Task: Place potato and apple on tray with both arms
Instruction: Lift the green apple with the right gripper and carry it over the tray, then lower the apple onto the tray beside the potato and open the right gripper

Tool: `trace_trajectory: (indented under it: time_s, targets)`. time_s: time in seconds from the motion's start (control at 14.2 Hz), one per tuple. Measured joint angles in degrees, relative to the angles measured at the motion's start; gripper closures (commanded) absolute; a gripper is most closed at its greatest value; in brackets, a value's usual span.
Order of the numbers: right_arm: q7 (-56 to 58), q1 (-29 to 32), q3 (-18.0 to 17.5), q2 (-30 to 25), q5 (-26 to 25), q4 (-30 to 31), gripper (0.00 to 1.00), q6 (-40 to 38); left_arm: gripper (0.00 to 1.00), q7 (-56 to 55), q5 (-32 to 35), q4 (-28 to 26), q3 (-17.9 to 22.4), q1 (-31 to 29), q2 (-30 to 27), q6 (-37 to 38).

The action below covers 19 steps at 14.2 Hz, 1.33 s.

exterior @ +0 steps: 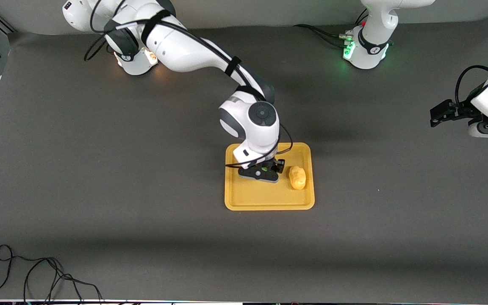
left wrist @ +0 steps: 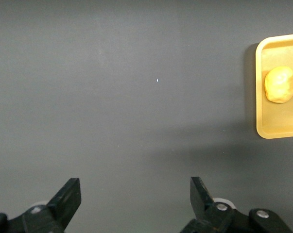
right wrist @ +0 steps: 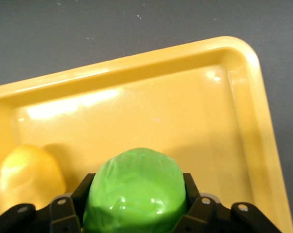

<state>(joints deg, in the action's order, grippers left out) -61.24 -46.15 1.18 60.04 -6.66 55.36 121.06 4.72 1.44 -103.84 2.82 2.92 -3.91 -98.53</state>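
The orange-yellow tray (exterior: pixel 269 199) lies in the middle of the table. The yellow-orange potato (exterior: pixel 298 177) lies on it, toward the left arm's end. My right gripper (exterior: pixel 264 173) is low over the tray beside the potato, and its hand hides the apple in the front view. In the right wrist view the right gripper (right wrist: pixel 136 206) is shut on the green apple (right wrist: pixel 136 179), over the tray (right wrist: pixel 195 111), with the potato (right wrist: pixel 29 174) beside it. My left gripper (exterior: pixel 435 115) waits open and empty over bare table (left wrist: pixel 135 187); its view shows the tray (left wrist: pixel 261 92) and the potato (left wrist: pixel 279 84).
A black cable (exterior: pixel 36 271) lies at the table's near edge toward the right arm's end. The arm bases (exterior: pixel 364 53) stand along the table's edge farthest from the front camera. The part of the tray nearest the front camera is bare.
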Motion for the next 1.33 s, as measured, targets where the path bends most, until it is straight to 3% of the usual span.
trace_trajectory:
  time_s: [0.35, 0.42, 0.49, 0.7, 0.84, 1.12, 1.33]
  targets:
    - [0.0, 0.2, 0.2, 3.3, -0.2, -0.8, 0.41, 3.4, 0.00, 0.3, 0.1, 0.6, 1.4, -1.7, 0.1, -0.7]
    - [0.0, 0.2, 0.2, 3.6, -0.2, -0.8, 0.28, 4.0, 0.00, 0.4, 0.1, 0.8, 1.3, -1.7, 0.1, -0.7]
    - [0.0, 0.2, 0.2, 3.9, -0.2, -0.8, 0.23, 4.3, 0.00, 0.4, 0.1, 0.8, 0.8, -1.6, 0.1, -0.7]
    - [0.0, 0.2, 0.3, 4.8, -0.3, -0.8, 0.22, 5.4, 0.00, 0.6, 0.4, 0.8, -0.5, -1.2, 0.3, -0.3]
    - [0.0, 0.2, 0.3, 4.7, -0.3, -0.9, 0.00, 5.4, 0.00, 0.9, 1.2, 0.8, -1.1, -1.0, 0.6, -0.3]
    - [0.0, 0.2, 0.4, 4.7, -0.3, -1.4, 0.00, 4.5, 0.00, 1.3, 1.2, 1.3, -0.9, -1.2, 1.9, -0.3]
    - [0.0, 0.3, 0.4, 3.2, -0.3, -3.5, 0.00, -0.7, 0.00, 1.3, 0.2, 2.6, -1.0, -1.2, 2.3, -0.1]
